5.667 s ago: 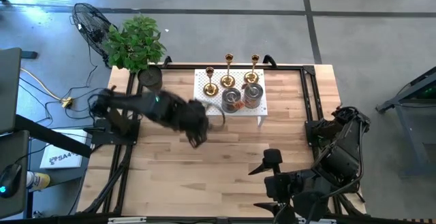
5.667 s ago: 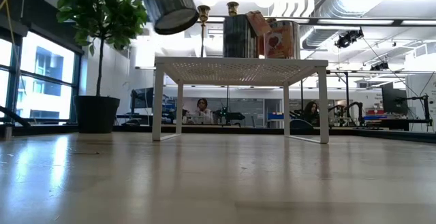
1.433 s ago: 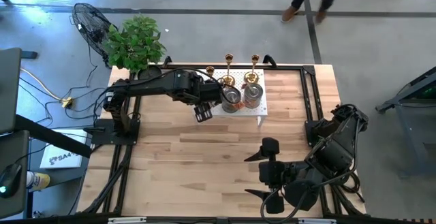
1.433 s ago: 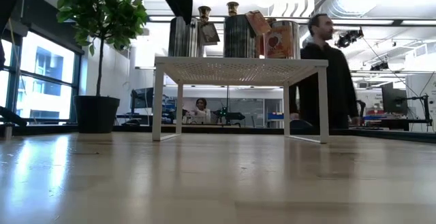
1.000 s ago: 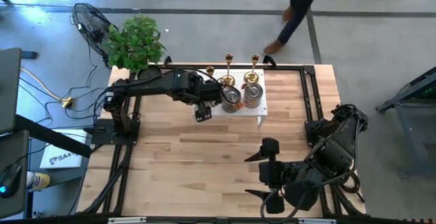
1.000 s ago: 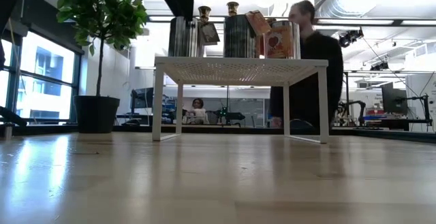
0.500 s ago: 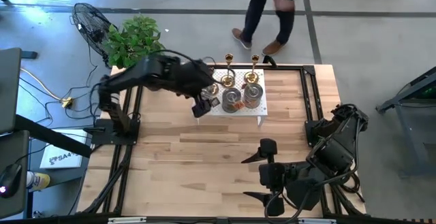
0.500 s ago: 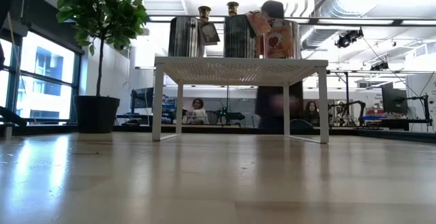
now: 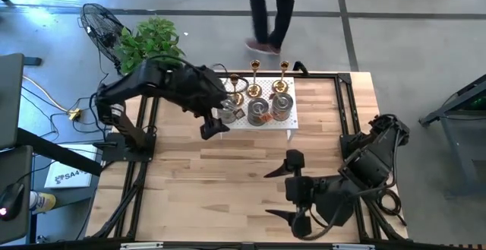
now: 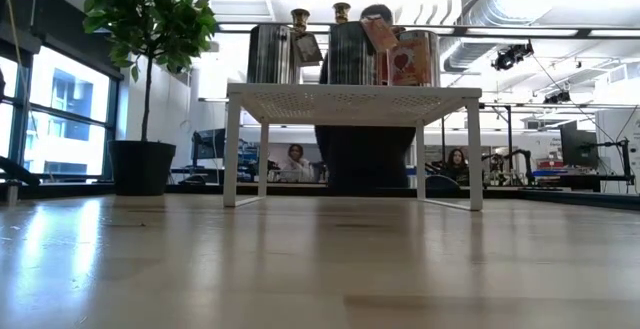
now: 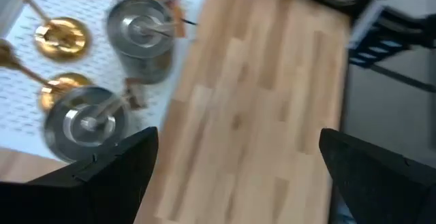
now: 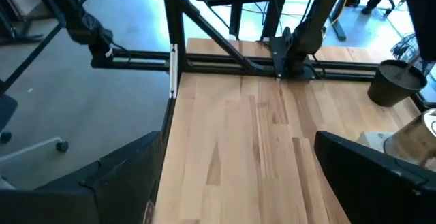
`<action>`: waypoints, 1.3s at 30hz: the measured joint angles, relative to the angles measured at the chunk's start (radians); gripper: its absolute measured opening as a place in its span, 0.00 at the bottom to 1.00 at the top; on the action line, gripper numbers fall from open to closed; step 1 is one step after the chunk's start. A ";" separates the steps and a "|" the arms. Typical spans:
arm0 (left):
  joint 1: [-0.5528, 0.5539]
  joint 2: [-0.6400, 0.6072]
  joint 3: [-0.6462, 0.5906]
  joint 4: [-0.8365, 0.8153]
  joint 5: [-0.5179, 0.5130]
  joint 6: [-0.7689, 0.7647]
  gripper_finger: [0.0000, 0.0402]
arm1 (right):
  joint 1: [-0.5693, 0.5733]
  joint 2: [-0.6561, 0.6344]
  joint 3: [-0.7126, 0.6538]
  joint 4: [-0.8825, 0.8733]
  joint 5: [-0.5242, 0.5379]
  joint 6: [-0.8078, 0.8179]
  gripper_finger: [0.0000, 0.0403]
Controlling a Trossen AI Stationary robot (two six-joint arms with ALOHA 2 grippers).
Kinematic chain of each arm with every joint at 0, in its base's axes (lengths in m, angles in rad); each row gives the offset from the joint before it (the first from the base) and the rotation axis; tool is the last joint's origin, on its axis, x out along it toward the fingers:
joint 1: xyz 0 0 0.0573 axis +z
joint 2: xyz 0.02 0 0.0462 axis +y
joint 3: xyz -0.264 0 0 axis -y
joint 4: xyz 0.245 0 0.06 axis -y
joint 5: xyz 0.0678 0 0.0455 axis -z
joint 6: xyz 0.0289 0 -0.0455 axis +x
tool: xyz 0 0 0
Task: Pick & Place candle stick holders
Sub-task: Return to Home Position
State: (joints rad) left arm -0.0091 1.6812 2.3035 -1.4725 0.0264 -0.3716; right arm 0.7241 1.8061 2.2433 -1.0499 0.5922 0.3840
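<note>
Brass and silver-grey: looks finished, with all six candle stick holders standing on white shelf. Leaves only parking left gripper, spread empty beside shelf; right gripper, likewise spread, over counter, well apart.

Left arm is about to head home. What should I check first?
1. Left gripper empty: ok, open, nothing in it.
2. Three silver cylinders upright on the white shelf: ok.
3. Three gold candle holders on the shelf: ok.
4. Gap between left arm and the nearest cylinder: cannot tell; from above they show close together.
5. Right gripper out of the way: ok, open, at the table's right side, apart from the shelf.
6. Person clear of the table: ok, beyond its far edge.
</note>
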 joint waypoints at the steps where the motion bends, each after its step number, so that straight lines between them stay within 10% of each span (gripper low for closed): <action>1: -0.009 0.005 0.000 -0.001 -0.020 0.000 0.99 | -0.007 0.000 0.000 0.007 -0.006 0.000 0.94; 9: -0.068 0.067 0.001 0.114 0.101 -0.074 0.99 | -0.046 -0.003 0.000 0.053 -0.016 0.007 0.92; 16: -0.104 0.124 -0.005 0.079 -0.089 -0.047 0.95 | -0.049 -0.021 0.000 0.077 0.029 -0.003 0.85; 21: -0.102 0.128 0.000 0.069 -0.102 -0.052 0.71 | -0.049 -0.045 0.000 0.067 0.054 -0.006 0.77; 29: -0.103 0.077 0.043 -0.029 -0.029 0.044 0.07 | -0.049 -0.129 0.000 0.060 0.162 -0.089 0.51; 36: -0.103 -0.045 0.048 -0.080 -0.053 0.053 0.01 | -0.049 -0.213 0.000 0.067 0.239 -0.185 0.06; 39: -0.103 -0.110 0.048 -0.080 -0.089 0.053 0.01 | -0.049 -0.249 0.000 0.069 0.275 -0.206 0.04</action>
State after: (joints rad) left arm -0.1123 1.5708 2.3520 -1.5520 -0.0622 -0.3186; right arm 0.6750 1.5575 2.2432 -0.9810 0.8669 0.1780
